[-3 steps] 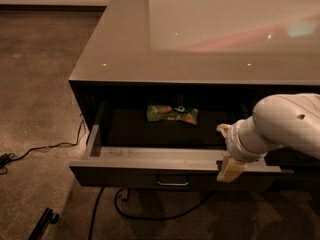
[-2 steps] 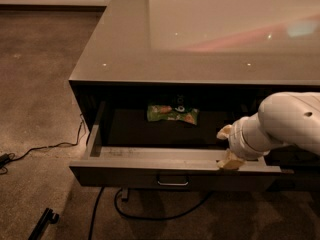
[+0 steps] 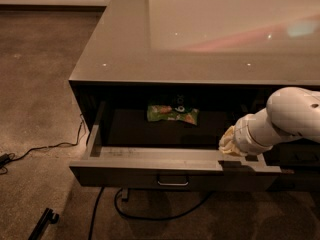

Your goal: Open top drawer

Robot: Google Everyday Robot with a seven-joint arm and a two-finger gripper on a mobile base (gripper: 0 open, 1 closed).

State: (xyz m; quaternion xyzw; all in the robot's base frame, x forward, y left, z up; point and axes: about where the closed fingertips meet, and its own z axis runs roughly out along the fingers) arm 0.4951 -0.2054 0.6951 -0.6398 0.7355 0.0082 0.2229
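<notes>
Facing me: a low cabinet point(image 3: 125, 49) with a glossy grey top that throws back pale and reddish light, seen from above and in front.
Open compartment: the top drawer point(image 3: 125, 174) stands well out from the cabinet body, its flat dark front toward me and its left side wall bare to my view.
Drawer front: a small metal handle point(image 3: 173, 182) sits at the middle, with nothing touching it.
Drawer contents: a green packet point(image 3: 172, 114) lies flat near the back, about midway across; the rest of the drawer bottom that I see is dark.
Right side: a white, rounded arm point(image 3: 292, 116) comes in from the right edge and slopes down toward the drawer.
Tool: the gripper point(image 3: 231, 143) is a pale yellowish tip at the end of the arm. It is over the right part of the drawer, just behind the top edge of the front and well to the right of the packet.
Tool state: it is together, but I cannot tell whether it touches the drawer's edge.
Floor: brown carpet point(image 3: 35, 84); a thin cable point(image 3: 45, 148) runs across it at the left, and a thicker cord point(image 3: 165, 216) loops under the drawer.
Bottom left corner: a small black bar point(image 3: 44, 221) lies on the carpet; I cannot make out what it is.
</notes>
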